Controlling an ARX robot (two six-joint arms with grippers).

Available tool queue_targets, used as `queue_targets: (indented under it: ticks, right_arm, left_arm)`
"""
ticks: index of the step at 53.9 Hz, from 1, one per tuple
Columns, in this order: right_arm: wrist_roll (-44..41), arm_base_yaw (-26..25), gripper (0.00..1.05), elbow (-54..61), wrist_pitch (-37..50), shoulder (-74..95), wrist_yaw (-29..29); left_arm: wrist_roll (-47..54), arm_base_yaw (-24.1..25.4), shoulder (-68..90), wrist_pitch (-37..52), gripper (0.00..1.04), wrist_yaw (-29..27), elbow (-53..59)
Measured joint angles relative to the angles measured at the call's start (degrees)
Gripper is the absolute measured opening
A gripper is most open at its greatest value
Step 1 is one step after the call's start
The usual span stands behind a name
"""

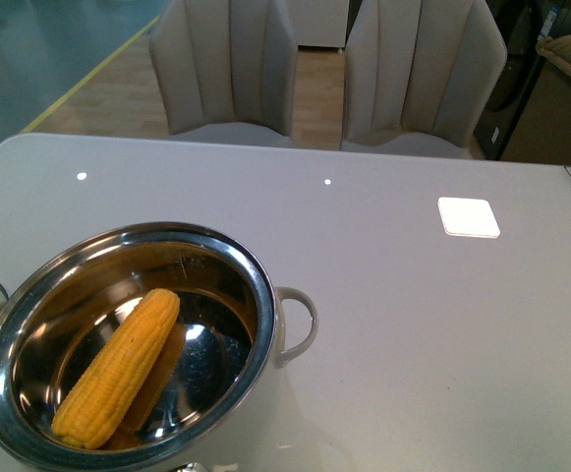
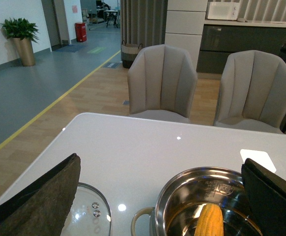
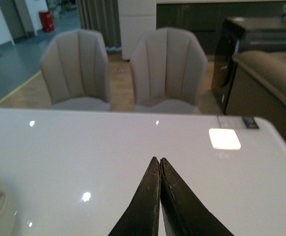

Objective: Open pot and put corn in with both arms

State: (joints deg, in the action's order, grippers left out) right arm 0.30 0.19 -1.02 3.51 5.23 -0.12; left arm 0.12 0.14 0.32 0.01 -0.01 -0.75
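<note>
Over the white table (image 1: 383,295), left jaws gape empty; right jaws are clenched, empty.

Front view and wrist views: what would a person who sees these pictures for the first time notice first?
First the yellow corn cob, lying slanted inside the shiny steel pot at the near left of the white table. Next, the glass lid lies flat on the table beside the pot, seen between the left gripper fingers, which are spread wide. The right gripper fingers are pressed together over bare table.
</note>
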Motion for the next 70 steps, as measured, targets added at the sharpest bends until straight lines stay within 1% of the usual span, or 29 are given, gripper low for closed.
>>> queue_targets:
  ticks: [1, 4, 28, 35, 40, 41, 44, 45, 51, 57, 70]
  right_arm:
    - [0.0, 0.0, 0.02, 0.0, -2.27, -2.23, 0.26]
    - [0.02, 0.0, 0.02, 0.0, -3.13, -4.42, 0.2]
    - [-0.02, 0.0, 0.02, 0.0, -3.43, -4.87, 0.22]
    - [-0.09, 0.0, 0.24, 0.0, -3.43, -4.87, 0.22]
    - [-0.09, 0.0, 0.47, 0.0, -3.43, -4.87, 0.22]
    - [-0.09, 0.0, 0.49, 0.0, -3.43, -4.87, 0.22]
    - [-0.07, 0.0, 0.59, 0.0, -3.43, -4.87, 0.22]
    - [-0.07, 0.0, 0.61, 0.0, -3.43, -4.87, 0.22]
    - [-0.09, 0.0, 0.8, 0.0, -3.43, -4.87, 0.24]
    - [-0.07, 0.0, 0.96, 0.0, -3.43, -4.87, 0.22]
    - [-0.09, 0.0, 0.96, 0.0, -3.43, -4.87, 0.22]
  left_arm:
    - [0.0, 0.0, 0.0, 0.0, 0.98, 0.0, 0.0]
    - [0.0, 0.0, 0.0, 0.0, 0.98, 0.0, 0.0]
    - [0.0, 0.0, 0.0, 0.0, 0.98, 0.0, 0.0]
    - [0.0, 0.0, 0.0, 0.0, 0.98, 0.0, 0.0]
    - [0.0, 0.0, 0.0, 0.0, 0.98, 0.0, 0.0]
    - [0.0, 0.0, 0.0, 0.0, 0.98, 0.0, 0.0]
    - [0.0, 0.0, 0.0, 0.0, 0.98, 0.0, 0.0]
    - [0.0, 0.0, 0.0, 0.0, 0.98, 0.0, 0.0]
    - [0.0, 0.0, 0.0, 0.0, 0.98, 0.0, 0.0]
    - [0.0, 0.0, 0.0, 0.0, 0.98, 0.0, 0.0]
    - [0.0, 0.0, 0.0, 0.0, 0.98, 0.0, 0.0]
